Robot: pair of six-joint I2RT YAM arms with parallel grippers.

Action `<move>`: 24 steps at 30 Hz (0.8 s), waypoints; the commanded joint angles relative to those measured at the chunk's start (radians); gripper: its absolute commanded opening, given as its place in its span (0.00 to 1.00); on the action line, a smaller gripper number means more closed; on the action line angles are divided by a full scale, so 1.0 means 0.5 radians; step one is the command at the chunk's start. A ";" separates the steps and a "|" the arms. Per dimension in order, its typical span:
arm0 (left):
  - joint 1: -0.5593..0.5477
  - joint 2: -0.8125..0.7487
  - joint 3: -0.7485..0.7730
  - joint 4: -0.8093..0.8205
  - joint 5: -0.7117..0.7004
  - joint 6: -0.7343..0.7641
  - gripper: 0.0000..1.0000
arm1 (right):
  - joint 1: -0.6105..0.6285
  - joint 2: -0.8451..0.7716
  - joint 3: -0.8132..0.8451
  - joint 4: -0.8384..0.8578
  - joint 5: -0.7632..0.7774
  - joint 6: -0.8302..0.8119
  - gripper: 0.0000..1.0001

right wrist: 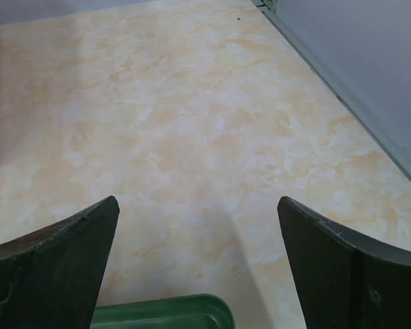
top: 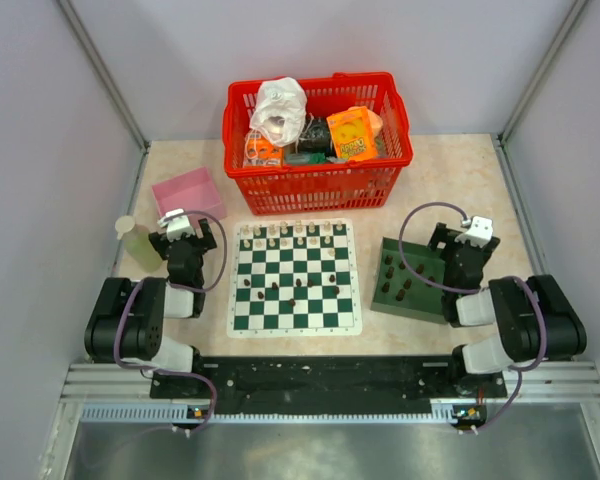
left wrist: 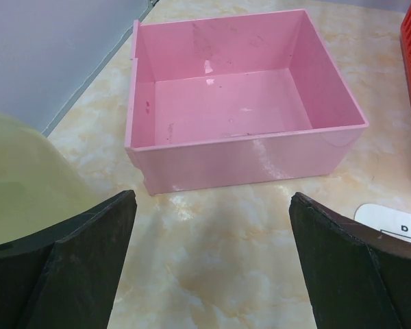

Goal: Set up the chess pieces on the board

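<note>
Early stage, judged: flat green-and-white checked chessboard (top: 294, 328) lies mid-tabletop; a few tiny dark brown chess pieces (top: 292, 290) are scattered mid-board, unranked; others are left on the plain green tray (top: 380, 300); left end effector (left wrist: 212, 199) and right end effector (right wrist: 198, 202) are spread wide, empty.

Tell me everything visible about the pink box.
The pink box is an open-topped, squarish bin, plastic by its look, with thin straight walls. It is empty; a few scuffs and specks mark the inside. It stands upright on the table, at the far left, just left of the red basket with a gap between. The open left pincer points at it without touching.
</note>
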 commanded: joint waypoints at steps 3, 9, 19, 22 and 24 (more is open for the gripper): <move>0.013 0.012 0.048 0.068 0.008 -0.011 0.99 | 0.090 -0.479 0.118 -0.454 0.176 -0.057 0.99; 0.007 -0.040 0.026 0.080 -0.055 -0.008 0.99 | 0.090 -1.133 0.609 -1.501 0.116 0.198 0.99; 0.001 -1.053 0.722 -2.214 -0.188 -0.845 0.99 | 0.087 -1.057 1.431 -2.855 -0.630 0.630 0.99; 0.004 -1.212 0.811 -2.397 -0.215 -0.921 0.99 | 0.090 -1.161 1.481 -2.819 -0.853 0.717 0.99; 0.001 -1.292 0.888 -2.432 -0.225 -0.989 0.99 | 0.090 -1.277 1.371 -2.596 -1.044 0.695 0.99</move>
